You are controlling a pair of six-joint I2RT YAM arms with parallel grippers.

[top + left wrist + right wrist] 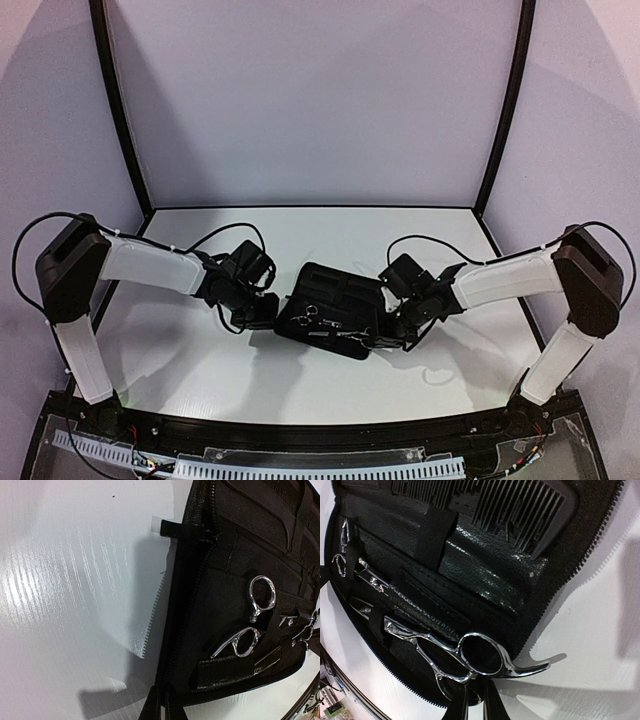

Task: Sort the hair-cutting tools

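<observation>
An open black zip case (335,285) lies in the middle of the table. In the right wrist view a silver pair of scissors (480,654) lies in the case's near corner, blades tucked under a strap. My right gripper (476,705) is shut on its lower ring handle. A black comb (520,505) sits in a pocket at the far side. A second pair of scissors (260,597) lies strapped in the case in the left wrist view. My left gripper (167,707) is shut on the case's zip edge (172,645).
The white table (200,350) is walled by pale panels with black posts (120,110) at the back corners. Both arms reach inward from the sides, meeting at the case. The case's pull tab (165,527) pokes out over the table.
</observation>
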